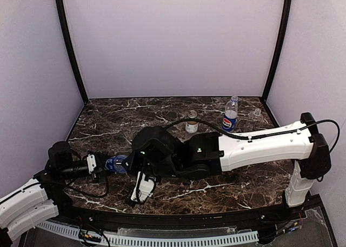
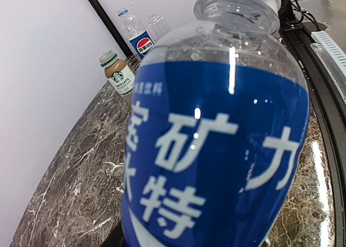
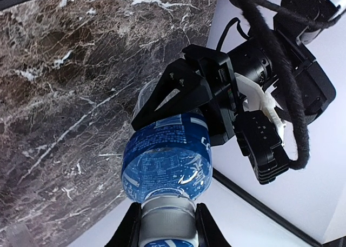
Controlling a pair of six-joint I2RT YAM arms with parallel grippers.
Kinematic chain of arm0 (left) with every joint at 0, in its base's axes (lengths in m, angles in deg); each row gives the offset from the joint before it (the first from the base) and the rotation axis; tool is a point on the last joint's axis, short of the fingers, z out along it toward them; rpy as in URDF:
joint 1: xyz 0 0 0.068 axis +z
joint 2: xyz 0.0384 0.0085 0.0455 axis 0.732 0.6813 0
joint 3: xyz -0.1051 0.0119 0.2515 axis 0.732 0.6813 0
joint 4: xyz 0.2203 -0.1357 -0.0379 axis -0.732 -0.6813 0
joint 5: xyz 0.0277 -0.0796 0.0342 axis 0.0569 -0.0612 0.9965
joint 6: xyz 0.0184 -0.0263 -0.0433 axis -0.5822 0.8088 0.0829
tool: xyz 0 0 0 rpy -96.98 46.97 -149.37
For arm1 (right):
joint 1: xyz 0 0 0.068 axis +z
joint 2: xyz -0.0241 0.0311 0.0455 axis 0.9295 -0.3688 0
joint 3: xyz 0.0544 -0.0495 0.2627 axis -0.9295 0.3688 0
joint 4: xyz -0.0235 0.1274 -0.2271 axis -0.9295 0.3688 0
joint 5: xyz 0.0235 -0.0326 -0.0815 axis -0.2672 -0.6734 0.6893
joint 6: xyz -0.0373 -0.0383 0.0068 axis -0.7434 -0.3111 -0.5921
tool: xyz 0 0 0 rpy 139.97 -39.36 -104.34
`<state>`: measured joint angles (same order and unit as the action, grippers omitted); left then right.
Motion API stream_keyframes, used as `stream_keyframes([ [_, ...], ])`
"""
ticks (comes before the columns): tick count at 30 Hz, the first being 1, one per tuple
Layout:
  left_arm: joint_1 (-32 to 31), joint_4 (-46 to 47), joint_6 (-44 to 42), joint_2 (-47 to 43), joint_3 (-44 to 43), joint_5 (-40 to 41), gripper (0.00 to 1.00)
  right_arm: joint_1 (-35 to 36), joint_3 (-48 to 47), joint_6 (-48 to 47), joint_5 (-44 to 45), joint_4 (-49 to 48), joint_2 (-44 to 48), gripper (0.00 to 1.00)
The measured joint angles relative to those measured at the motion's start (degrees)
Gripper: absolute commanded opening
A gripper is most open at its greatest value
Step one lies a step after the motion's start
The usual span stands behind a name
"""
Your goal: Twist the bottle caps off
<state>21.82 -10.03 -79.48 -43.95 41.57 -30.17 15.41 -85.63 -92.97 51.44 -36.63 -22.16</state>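
Low in the right wrist view, the right jaws clamp the neck end of the blue-labelled bottle [image 3: 165,160], its base end gripped by the left jaws, level over the surface [image 1: 108,122] at lower left of the top view; the Pepsi bottle [image 1: 230,113] stands right of centre.

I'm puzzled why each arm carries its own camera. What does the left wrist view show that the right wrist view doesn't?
Only the left wrist view shows the other bottles standing near the wall: a Pepsi bottle, a small coffee bottle and a clear bottle. Only the right wrist view shows the grip: the left gripper clamped around the base of the blue-labelled bottle, and the right gripper pinching its neck end. Both show that blue-labelled bottle and the marble table.
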Motion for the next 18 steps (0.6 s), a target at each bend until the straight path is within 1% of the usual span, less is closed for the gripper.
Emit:
stream_keyframes([
  [1, 0.0, 0.1, 0.1, 0.0, 0.0, 0.2, 0.27, 0.0, 0.0, -1.9, 0.3, -0.2, 0.0, 0.02],
  [2, 0.0, 0.1, 0.2, -0.1, 0.0, 0.3, 0.27, 0.0, 0.1, -3.2, 0.5, -0.4, 0.0, 0.14],
  [3, 0.0, 0.1, 0.2, -0.1, 0.0, 0.3, 0.27, 0.0, 0.4, -4.3, 0.7, -0.8, 0.0, 0.32],
  [4, 0.0, 0.1, 0.2, -0.2, 0.0, 0.5, 0.27, 0.0, 1.0, -5.4, 1.0, -1.9, 0.0, 0.55],
  [5, 0.0, 0.0, 0.2, -0.2, 0.0, 0.7, 0.27, 0.0, 1.7, -6.2, 1.3, -3.0, 0.0, 0.71],
  [6, 0.2, -0.6, 1.7, -0.1, 0.0, 0.5, 0.27, 0.0, 2.6, -6.4, 1.8, -5.1, 0.0, 0.91],
  [7, 0.2, -0.5, 3.3, 0.0, 0.0, 0.1, 0.27, 0.0, 3.5, -6.4, 1.6, -7.6, 0.0, 0.98],
  [10, 0.2, 0.2, 6.0, -0.3, 0.0, -0.4, 0.27, 0.4, 4.9, -3.8, 1.4, -10.9, 0.0, 0.99],
  [14, 0.3, 0.8, 8.0, -0.3, 0.0, -0.5, 0.27, 0.8, 6.0, 4.9, 1.3, -15.4, 0.6, 0.99],
  [17, 0.3, 1.3, 8.7, -0.3, 0.0, 0.3, 0.26, 0.8, 7.0, 16.9, 0.4, -17.2, 2.8, 0.99],
  [18, 0.3, 1.5, 8.9, -0.3, 0.0, 0.7, 0.26, 0.8, 6.8, 22.4, -0.2, -17.3, 3.7, 0.99],
])
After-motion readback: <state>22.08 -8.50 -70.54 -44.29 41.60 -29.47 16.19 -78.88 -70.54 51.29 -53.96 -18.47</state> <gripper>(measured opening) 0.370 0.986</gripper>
